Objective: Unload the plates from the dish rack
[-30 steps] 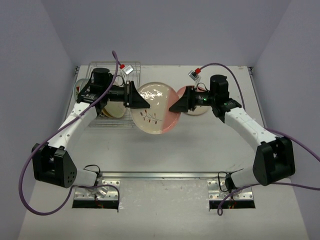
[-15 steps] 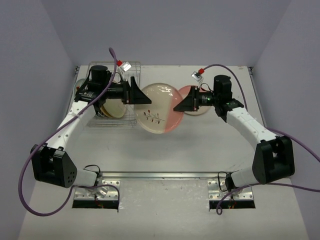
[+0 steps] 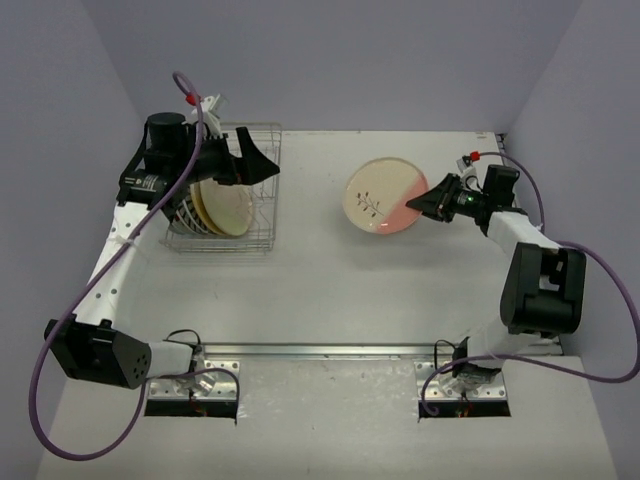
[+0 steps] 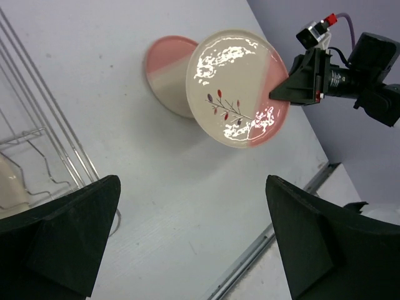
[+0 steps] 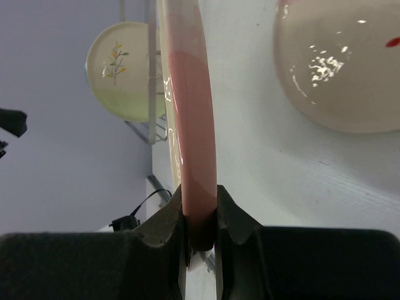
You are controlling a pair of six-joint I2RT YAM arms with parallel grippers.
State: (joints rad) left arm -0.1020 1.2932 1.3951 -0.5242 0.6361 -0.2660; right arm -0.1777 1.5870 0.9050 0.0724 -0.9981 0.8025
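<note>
Plate, glossy, round, cream-and-pink, rim clamped in right pincer; left pincer wide apart.

Right wrist view: sprig plate showed edge-on only, face unseen. Left wrist view: pink-cream plate was part hidden behind it toward 9 o'clock, and the dish rack ran off the 9 o'clock edge. Top view: racked plates overlapped, patterns unreadable.

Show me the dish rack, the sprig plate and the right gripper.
dish rack point(image 3: 263, 205): top view, bare wires, right side.
sprig plate point(image 3: 376, 190): top view, cream centre.
right gripper point(image 5: 200, 215): right wrist view, between fingertips, on pink rim.
</note>
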